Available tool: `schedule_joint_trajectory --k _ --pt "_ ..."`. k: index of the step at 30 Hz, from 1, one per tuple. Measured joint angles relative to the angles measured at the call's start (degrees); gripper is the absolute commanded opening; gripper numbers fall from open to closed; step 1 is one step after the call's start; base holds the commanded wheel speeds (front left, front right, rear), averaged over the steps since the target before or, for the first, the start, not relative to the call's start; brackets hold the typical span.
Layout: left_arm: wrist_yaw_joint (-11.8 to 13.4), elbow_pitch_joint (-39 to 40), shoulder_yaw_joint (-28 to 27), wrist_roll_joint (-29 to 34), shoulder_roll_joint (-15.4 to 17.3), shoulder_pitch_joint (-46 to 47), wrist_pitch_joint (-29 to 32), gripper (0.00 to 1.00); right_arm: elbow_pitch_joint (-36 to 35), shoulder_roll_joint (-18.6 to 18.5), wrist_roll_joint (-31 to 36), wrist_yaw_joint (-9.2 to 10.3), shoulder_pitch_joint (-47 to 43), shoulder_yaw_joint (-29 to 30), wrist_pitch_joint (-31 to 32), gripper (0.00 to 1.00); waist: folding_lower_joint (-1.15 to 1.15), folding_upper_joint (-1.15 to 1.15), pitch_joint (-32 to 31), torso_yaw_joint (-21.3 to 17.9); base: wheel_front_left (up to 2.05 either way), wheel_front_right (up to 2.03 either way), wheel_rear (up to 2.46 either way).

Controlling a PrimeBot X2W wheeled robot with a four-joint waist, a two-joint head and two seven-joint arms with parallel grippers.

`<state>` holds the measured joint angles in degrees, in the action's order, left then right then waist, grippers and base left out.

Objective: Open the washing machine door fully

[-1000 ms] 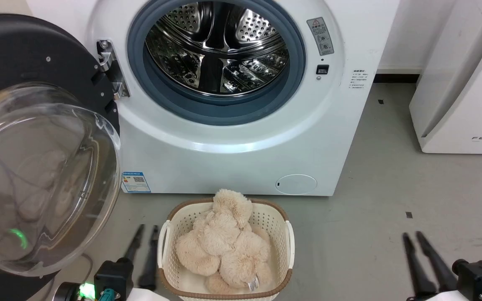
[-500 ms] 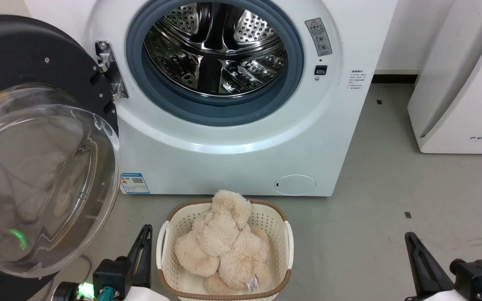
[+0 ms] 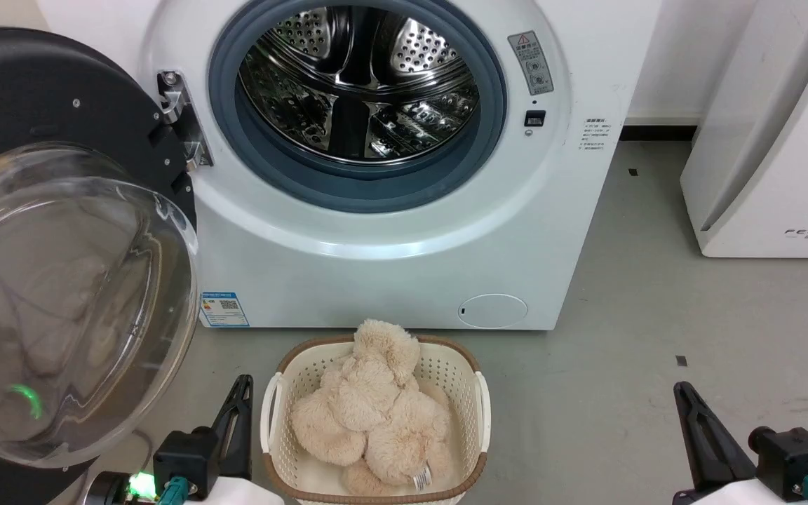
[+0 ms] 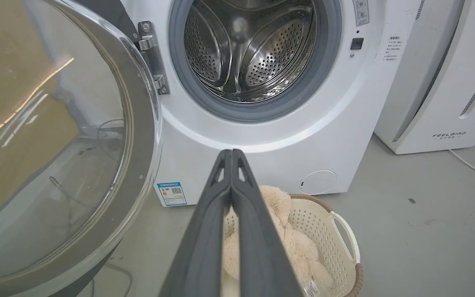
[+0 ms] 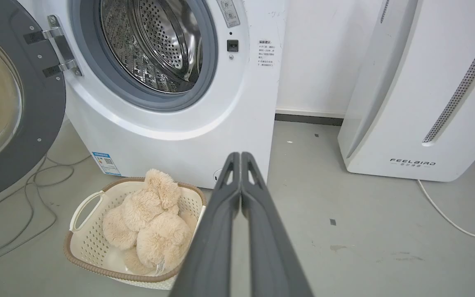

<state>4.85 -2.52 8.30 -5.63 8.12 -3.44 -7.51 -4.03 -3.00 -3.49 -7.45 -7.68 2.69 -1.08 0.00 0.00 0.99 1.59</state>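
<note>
The white washing machine (image 3: 390, 259) faces me, its steel drum (image 3: 358, 77) bare inside the blue-grey gasket. Its round black-rimmed door (image 3: 46, 280) stands swung wide to the left on the hinge (image 3: 179, 119), glass bowl bulging toward me; it is also in the left wrist view (image 4: 56, 144) and the right wrist view (image 5: 10, 111). My left gripper (image 3: 241, 387) sits low at the left of the basket, shut and holding nothing (image 4: 231, 153). My right gripper (image 3: 681, 390) is low at the right over bare floor, also shut and holding nothing (image 5: 237, 156). Neither touches the door.
A cream basket (image 3: 477, 410) holding a fluffy beige plush toy (image 3: 376, 407) stands on the floor in front of the machine. A white FEELBIRD appliance (image 3: 776, 140) stands at the right, its cord (image 5: 447, 214) on the floor. Loose cables (image 5: 23, 194) lie under the door.
Both grippers went from open to shut. The door and basket stayed put; the camera shifted slightly.
</note>
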Motion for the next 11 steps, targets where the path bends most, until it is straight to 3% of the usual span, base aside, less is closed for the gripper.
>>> schedule_joint_trajectory --k 11 --pt "-0.51 0.25 -0.94 0.53 -0.37 0.09 0.96 0.0 0.45 0.0 0.35 0.0 0.24 -0.3 0.07 0.0 0.0 0.0 -0.11 -0.18 0.0 0.0 0.0"
